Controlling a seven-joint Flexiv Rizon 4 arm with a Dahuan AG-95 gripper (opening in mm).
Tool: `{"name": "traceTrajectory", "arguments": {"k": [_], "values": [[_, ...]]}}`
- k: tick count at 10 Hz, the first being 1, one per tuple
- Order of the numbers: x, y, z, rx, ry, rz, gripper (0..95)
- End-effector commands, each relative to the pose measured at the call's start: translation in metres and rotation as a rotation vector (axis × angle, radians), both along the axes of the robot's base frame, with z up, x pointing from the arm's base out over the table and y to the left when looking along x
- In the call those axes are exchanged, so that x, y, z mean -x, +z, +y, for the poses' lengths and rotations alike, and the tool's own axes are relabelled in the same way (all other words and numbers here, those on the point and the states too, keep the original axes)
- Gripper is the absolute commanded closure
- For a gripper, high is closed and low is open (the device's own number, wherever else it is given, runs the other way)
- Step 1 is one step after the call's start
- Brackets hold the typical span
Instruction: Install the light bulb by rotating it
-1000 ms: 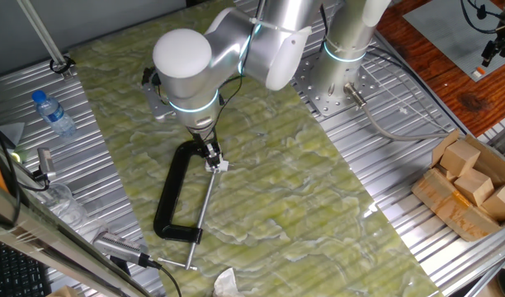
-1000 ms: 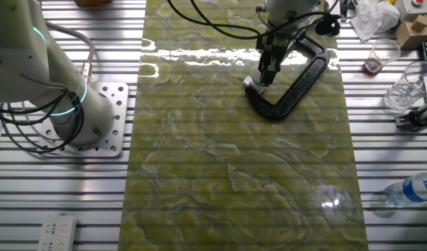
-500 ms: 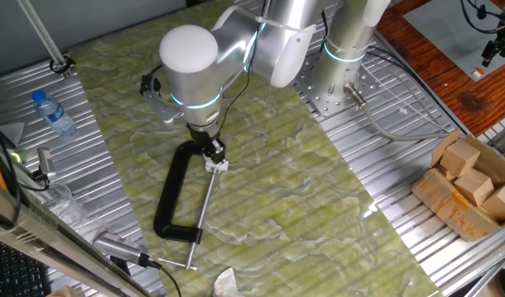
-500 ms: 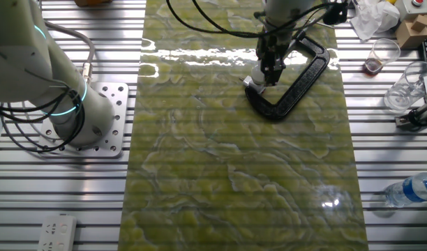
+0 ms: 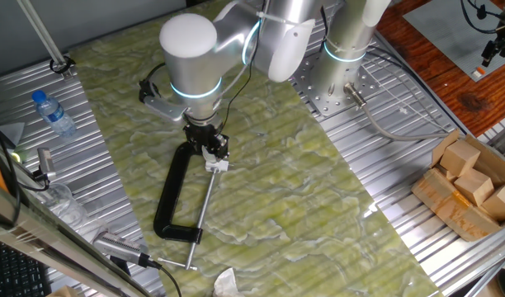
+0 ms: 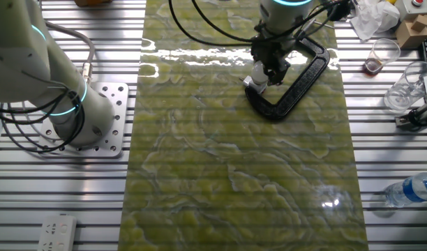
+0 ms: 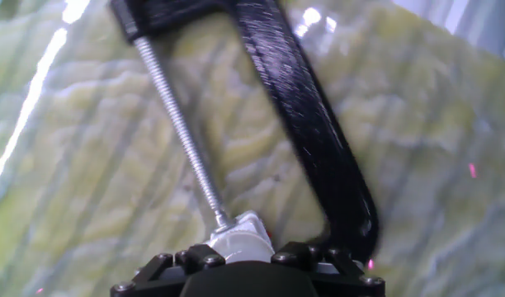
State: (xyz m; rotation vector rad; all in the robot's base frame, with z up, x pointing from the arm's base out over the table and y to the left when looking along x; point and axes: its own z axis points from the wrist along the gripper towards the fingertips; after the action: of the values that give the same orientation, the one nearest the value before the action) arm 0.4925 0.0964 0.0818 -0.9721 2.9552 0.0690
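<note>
1. The gripper (image 5: pixel 213 153) is seen lowered over the green mat (image 5: pixel 269 190), at the tip of the clamp's screw.
2. In the hand view the bulb (image 7: pixel 236 242) is seen as a pale rounded piece at the end of the clamp's screw (image 7: pixel 178 124), just in front of the black finger bases; whether the fingers close on it cannot be told.
3. In the other fixed view the bulb (image 6: pixel 256 80) is seen just under the gripper (image 6: pixel 269 70), beside the black clamp (image 6: pixel 297 84), near the mat's (image 6: pixel 234 181) far edge.
4. The screw (image 5: pixel 205 206) is laid along the mat, from the bulb (image 5: pixel 217 165) to the clamp's handle end.
5. A water bottle (image 5: pixel 53 113) stands on the metal worktop (image 5: pixel 384 157) off the mat's left edge; its label cannot be read.
6. Wooden blocks (image 5: pixel 471 186) are piled by the worktop's right edge.
7. No writing or brand can be read in any view.
</note>
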Motion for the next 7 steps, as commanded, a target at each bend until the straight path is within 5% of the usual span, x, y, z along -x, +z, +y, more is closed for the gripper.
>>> {"name": "traceTrajectory", "arguments": {"k": [1,7], "values": [[0.0000,-0.0003,0.0008,-0.022,0.126,-0.030,38.0],[-0.0001,-0.0003,0.0010,-0.017,0.190,-0.065,38.0]]}}
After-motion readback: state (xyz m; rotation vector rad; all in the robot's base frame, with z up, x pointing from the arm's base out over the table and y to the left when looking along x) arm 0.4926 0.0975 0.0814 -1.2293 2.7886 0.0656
